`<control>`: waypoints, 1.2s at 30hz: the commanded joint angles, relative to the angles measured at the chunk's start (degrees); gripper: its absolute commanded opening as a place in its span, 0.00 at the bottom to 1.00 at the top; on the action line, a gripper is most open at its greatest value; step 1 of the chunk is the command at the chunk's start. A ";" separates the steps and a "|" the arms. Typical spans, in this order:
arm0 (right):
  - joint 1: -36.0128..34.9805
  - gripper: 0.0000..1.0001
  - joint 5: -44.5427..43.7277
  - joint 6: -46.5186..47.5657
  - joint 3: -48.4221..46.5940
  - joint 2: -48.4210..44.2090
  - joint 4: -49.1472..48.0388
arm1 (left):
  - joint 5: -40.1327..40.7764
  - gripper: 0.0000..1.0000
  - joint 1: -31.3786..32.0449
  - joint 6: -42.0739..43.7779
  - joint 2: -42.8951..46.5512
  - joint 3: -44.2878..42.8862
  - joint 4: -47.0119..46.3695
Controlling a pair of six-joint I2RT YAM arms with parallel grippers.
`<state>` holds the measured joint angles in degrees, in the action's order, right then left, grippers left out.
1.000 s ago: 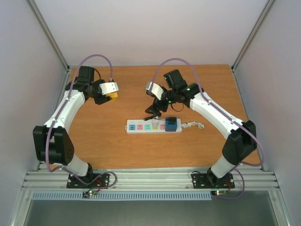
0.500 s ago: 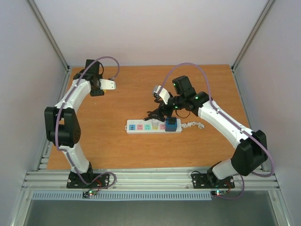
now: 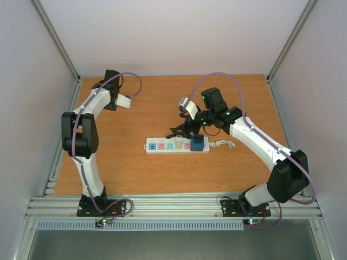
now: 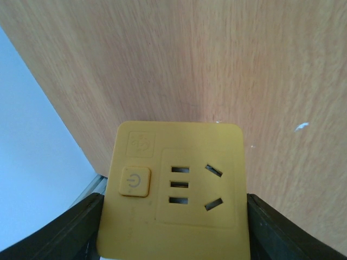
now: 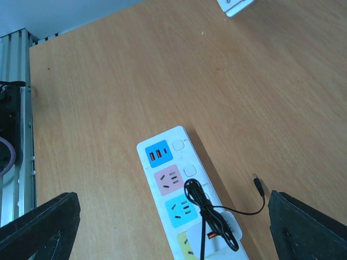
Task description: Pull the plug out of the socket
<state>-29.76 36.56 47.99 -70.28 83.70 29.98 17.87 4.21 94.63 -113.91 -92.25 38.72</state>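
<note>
The socket, a long white power strip [image 3: 171, 145] with pastel outlet faces, lies mid-table. A blue plug block [image 3: 198, 143] sits in its right end. In the right wrist view the strip [image 5: 162, 162] shows blue, pink and cyan faces, and the plug [image 5: 217, 238] shows a white face with a black cord bundle [image 5: 203, 203] over it. My right gripper [image 3: 182, 130] hovers well above the strip, jaws wide open [image 5: 173, 222] and empty, its fingers [image 5: 40, 227] on either side of the strip. My left gripper [image 3: 120, 104], at the back left, is shut on a yellow socket cube [image 4: 176, 195].
The strip's white cord [image 3: 223, 144] coils off its right end. A loose black barrel connector [image 5: 259, 187] lies on the wood beside the strip. A metal rail [image 3: 68, 130] borders the table's left edge, with white walls on three sides.
My left arm has swung back and left, carrying the yellow cube toward the back-left corner. My right gripper has barely moved.
</note>
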 commanded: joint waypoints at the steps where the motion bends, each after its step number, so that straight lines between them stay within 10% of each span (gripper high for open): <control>1: 0.32 0.95 0.55 -0.61 1.06 -1.46 -1.47 | 6.22 0.26 0.72 6.58 -3.03 -3.00 -5.00; 22: 0.79 0.95 -0.54 -0.35 2.41 -2.31 -1.90 | 16.47 0.34 6.81 18.96 -13.88 -6.87 -16.26; 36: 0.76 0.96 -0.17 -0.61 2.11 -2.27 -1.92 | 15.82 0.78 7.44 19.18 -14.30 -6.12 -19.14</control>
<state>-29.23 35.99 47.83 -68.18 83.07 28.88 33.26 11.38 114.13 -128.22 -97.69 21.74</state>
